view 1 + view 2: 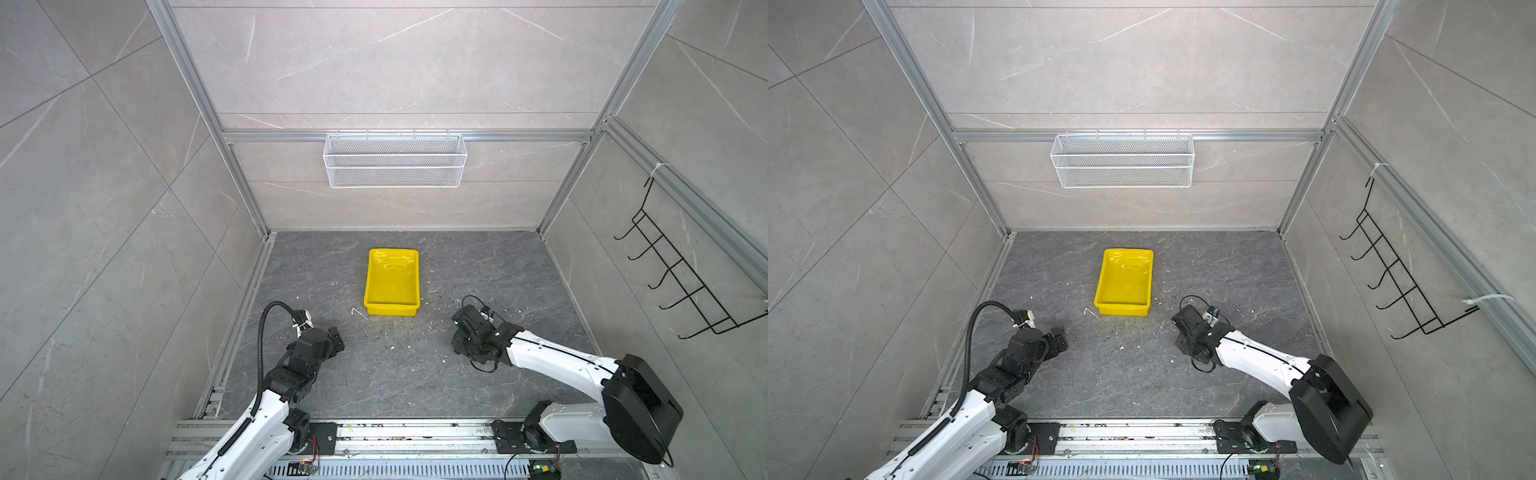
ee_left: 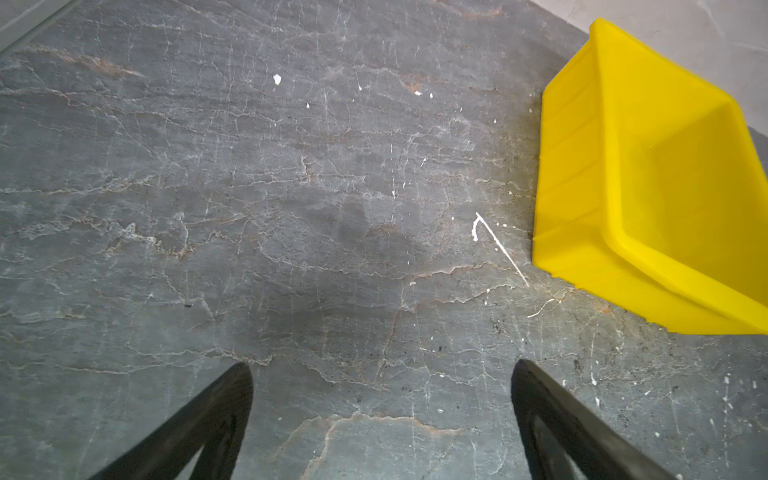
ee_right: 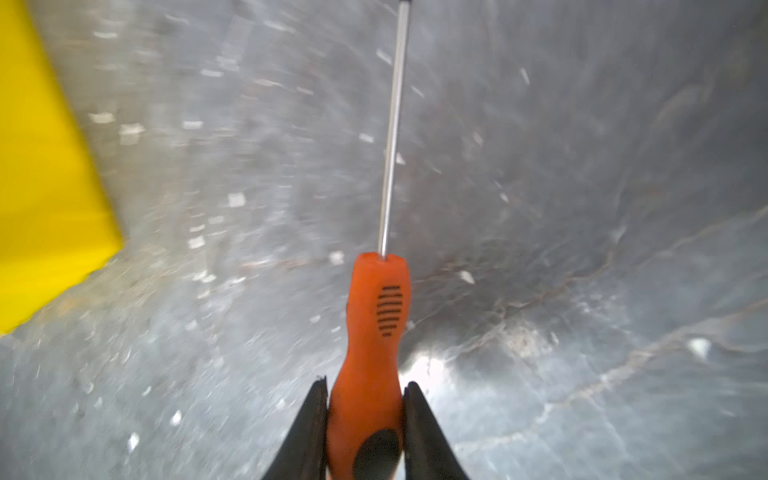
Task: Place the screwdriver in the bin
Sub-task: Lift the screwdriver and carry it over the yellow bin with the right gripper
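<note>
No readable writing on the screwdriver (image 3: 376, 332) or bin (image 1: 392, 282).

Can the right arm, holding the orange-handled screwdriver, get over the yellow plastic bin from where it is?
Probably yes. The right gripper grips the orange-handled screwdriver, and only bare dark stone tabletop lies between it and the open-topped, empty yellow plastic bin.

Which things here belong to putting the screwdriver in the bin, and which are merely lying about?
Belong to the job:
- screwdriver, clamped in the right pincer
- bin, nothing in it

Lying about:
- wire basket on the back wall
- black hook rack
- left pincer, open, idle
</note>
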